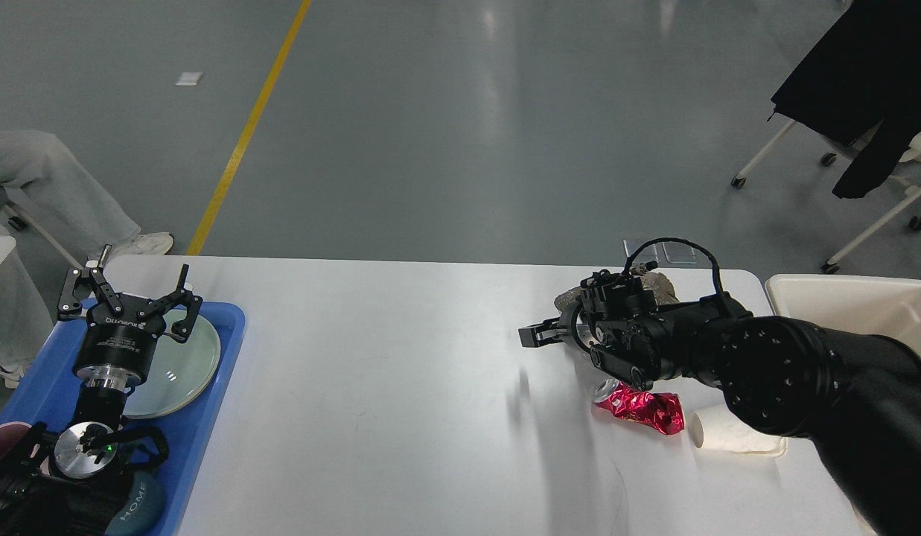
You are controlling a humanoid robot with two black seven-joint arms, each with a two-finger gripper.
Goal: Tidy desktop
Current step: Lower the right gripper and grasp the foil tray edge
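Note:
The desktop (371,372) is a large white tabletop. My right gripper (531,335) hovers over its right half with its fingers pointing left; they show edge-on, so I cannot tell how they stand, and nothing shows in them. Under and behind the right arm lie a crushed red drink can (646,411), a white paper cup (735,434) on its side, and a crumpled brown and silver bag (660,283), mostly hidden by the wrist. My left gripper (125,286) is open and empty above the blue tray (207,417).
The blue tray at the left edge holds a glass plate (181,365), a grey-blue "HOME" cup (141,502) and a dark red cup (0,439). A cream bin (847,305) stands off the right edge. A seated person is at far left, with chairs at back right.

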